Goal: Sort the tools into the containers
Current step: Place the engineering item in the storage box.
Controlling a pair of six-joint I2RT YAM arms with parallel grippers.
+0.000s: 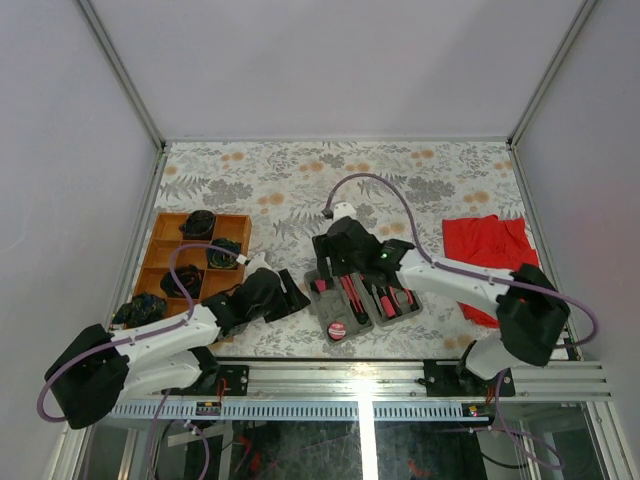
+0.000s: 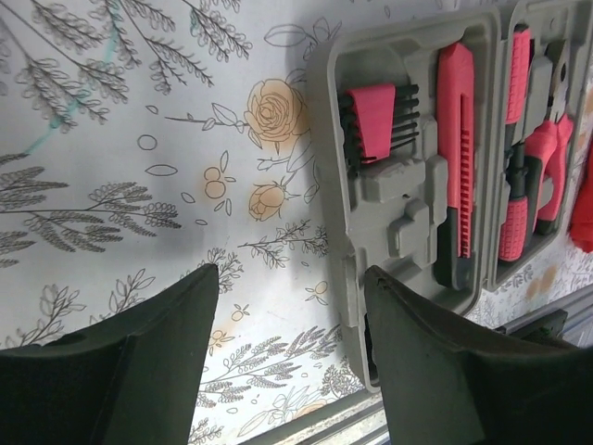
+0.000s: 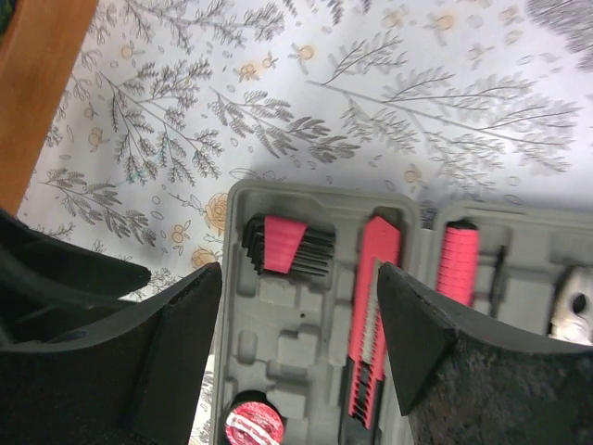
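Left wrist view has the left jaws standing apart with nothing between them, over bare floral desk (image 2: 139, 232) close to its near edge. Just to their right lies the grey case (image 2: 408, 222), opened flat. In its recesses sit a pink holder of dark keys (image 2: 375, 116), a pink knife (image 2: 456, 139) and pink-handled pliers (image 2: 545, 158). The right jaws are also spread and empty, hanging over the far left part of that case, and a round pink disc (image 3: 252, 425) lies in its near left corner. Out toward the desk's left edge is the wooden tray (image 1: 160, 222), with dark items I cannot make out in its compartments. A red cloth (image 1: 485, 240) lies by the right edge.
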